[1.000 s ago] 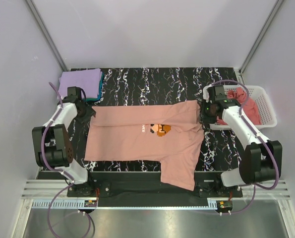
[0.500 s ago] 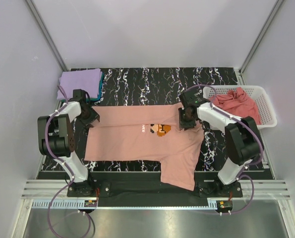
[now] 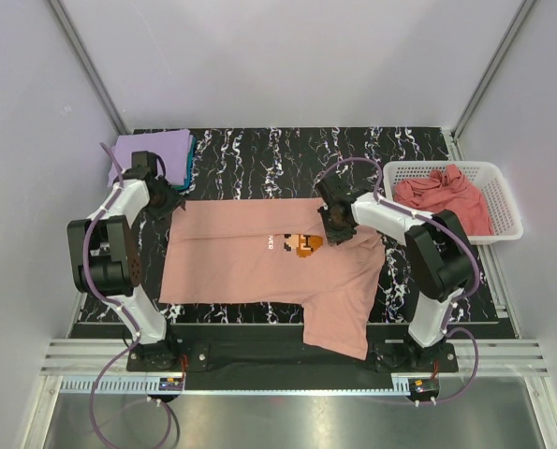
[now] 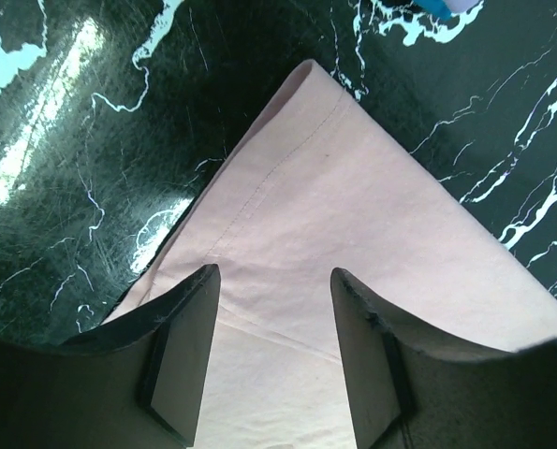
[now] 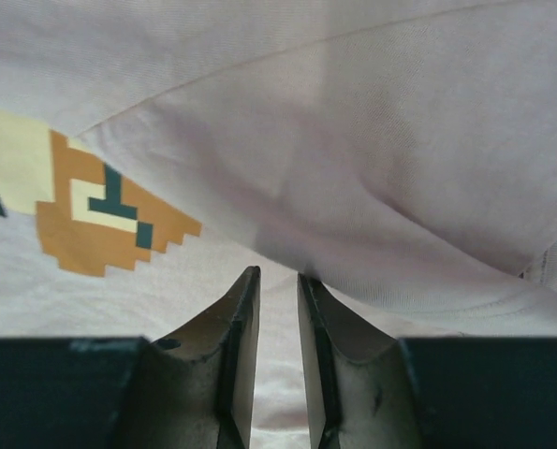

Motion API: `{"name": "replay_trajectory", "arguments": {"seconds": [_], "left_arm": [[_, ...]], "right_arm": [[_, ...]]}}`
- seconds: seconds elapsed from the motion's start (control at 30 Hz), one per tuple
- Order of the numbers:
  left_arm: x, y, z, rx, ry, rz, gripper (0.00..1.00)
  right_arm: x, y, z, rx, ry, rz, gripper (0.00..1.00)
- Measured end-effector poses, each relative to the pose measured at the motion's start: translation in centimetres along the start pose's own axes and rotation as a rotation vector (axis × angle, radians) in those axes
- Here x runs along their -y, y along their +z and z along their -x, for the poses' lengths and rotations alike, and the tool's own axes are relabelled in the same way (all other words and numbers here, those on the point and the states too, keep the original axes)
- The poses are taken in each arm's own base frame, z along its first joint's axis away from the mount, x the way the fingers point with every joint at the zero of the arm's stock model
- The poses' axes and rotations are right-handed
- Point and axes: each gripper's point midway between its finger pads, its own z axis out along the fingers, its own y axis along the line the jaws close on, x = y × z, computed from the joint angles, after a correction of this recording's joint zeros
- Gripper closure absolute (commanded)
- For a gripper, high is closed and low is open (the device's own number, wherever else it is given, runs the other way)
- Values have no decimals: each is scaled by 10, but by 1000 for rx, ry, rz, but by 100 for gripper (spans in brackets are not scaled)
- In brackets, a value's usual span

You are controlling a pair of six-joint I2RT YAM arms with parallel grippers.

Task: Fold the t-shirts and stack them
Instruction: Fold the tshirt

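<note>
The salmon-pink t-shirt (image 3: 250,267) lies with its far side folded over across the middle of the black marbled table (image 3: 259,154), its cartoon print (image 3: 304,244) facing up. The left gripper (image 4: 273,273) hangs over the shirt's far left corner with its jaws standing wide and nothing between them. The right gripper (image 5: 278,273) sits just beside the print, jaws drawn narrow at a raised fold; whether they pinch the cloth I cannot tell.

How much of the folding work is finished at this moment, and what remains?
Done: a lavender t-shirt lies folded on a teal t-shirt at the far left corner. In hand: the salmon t-shirt is partly folded, its far side laid over; the left end effector, open, is over its corner, the right end effector by the print, grip unclear. Left: the rose-pink t-shirt in the basket.
</note>
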Motion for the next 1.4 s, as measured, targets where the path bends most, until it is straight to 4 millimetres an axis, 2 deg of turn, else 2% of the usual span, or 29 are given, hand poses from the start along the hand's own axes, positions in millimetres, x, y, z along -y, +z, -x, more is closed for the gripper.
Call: {"name": "replay_trajectory", "arguments": {"seconds": [0.17,0.4,0.63,0.73,0.77,0.8,0.83,1.13,1.27,1.4], "left_arm": [[0,0,-2,-10,0,-3,44],[-2,-2,-5,-23,4,8,44],[-2,-2,-5,-25,3,9,44],[-2,-2,-5,-25,3,9,44],[-2,-2,-5,-25,3,9,44],[-2,-2,-5,-24,3,9,44],[-2,-2,-5,-25,3,9,44],[-2,-2,-5,-24,1,9,44],[-2,-2,-5,-24,-6,9,43],[-2,-2,-6,-25,-5,9,43]], "right_arm": [[5,15,-8,-40,-13,-38,73],[9,22,-10,-52,-15,-65,75],[11,22,-9,-50,-15,-75,87],[11,21,-10,-53,-15,-76,89],[11,21,-10,-57,-16,-74,90],[11,20,-10,-60,-16,-72,99],[10,19,-10,-63,-17,-68,100],[-7,1,-5,-119,-20,13,100],[-21,-13,4,-134,-22,81,100],[-36,-20,3,-169,-13,157,100]]}}
